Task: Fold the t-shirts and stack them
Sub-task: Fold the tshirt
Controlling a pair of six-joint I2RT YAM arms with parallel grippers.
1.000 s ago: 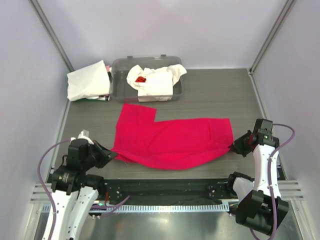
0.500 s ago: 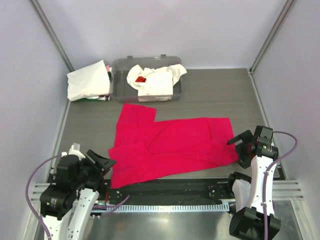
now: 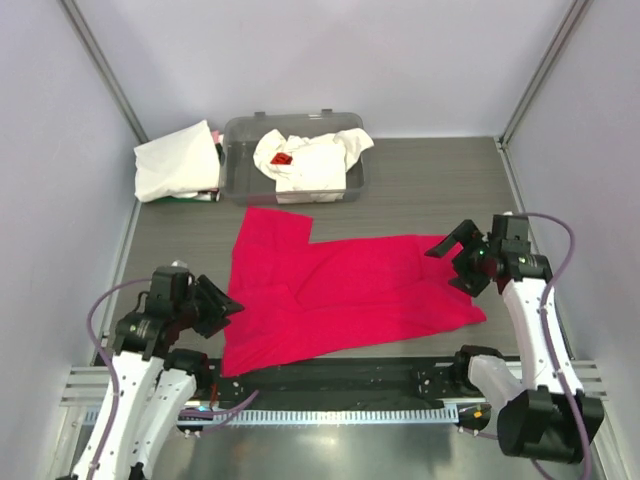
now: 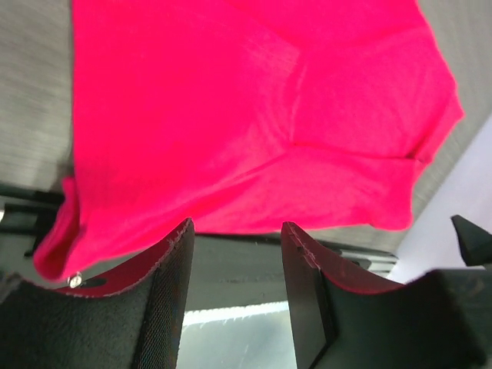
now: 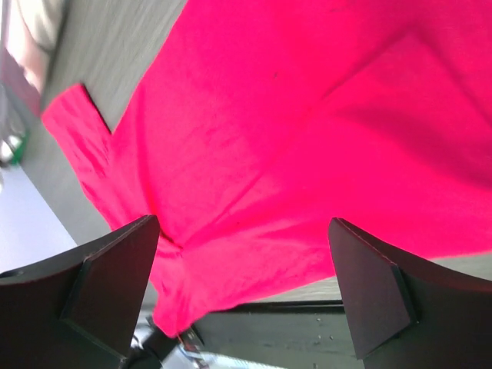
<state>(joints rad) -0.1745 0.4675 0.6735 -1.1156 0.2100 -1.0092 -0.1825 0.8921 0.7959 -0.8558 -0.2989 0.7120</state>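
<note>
A crimson red t-shirt (image 3: pixel 340 290) lies spread on the grey table, its near-left corner reaching the black front rail. It fills the left wrist view (image 4: pixel 254 115) and the right wrist view (image 5: pixel 307 138). My left gripper (image 3: pixel 218 305) sits at the shirt's left edge, open, nothing between its fingers (image 4: pixel 237 231). Over the shirt's right edge hovers my right gripper (image 3: pixel 452 262), open wide and empty (image 5: pixel 244 227). A crumpled white t-shirt with a small red mark (image 3: pixel 310 165) rests in the tub. Another white t-shirt (image 3: pixel 175 160) lies folded at the back left.
The clear grey plastic tub (image 3: pixel 240 135) stands at the back, left of centre. Bare table (image 3: pixel 440 185) stretches to its right. A black rail (image 3: pixel 350 378) runs along the near edge. Metal frame posts and pale walls close in both sides.
Both grippers opened and let go of the red shirt's corners. The shirt's near edge dropped toward the front rail. The right gripper rose and swung back over the shirt; the left arm pulled back, then returned.
</note>
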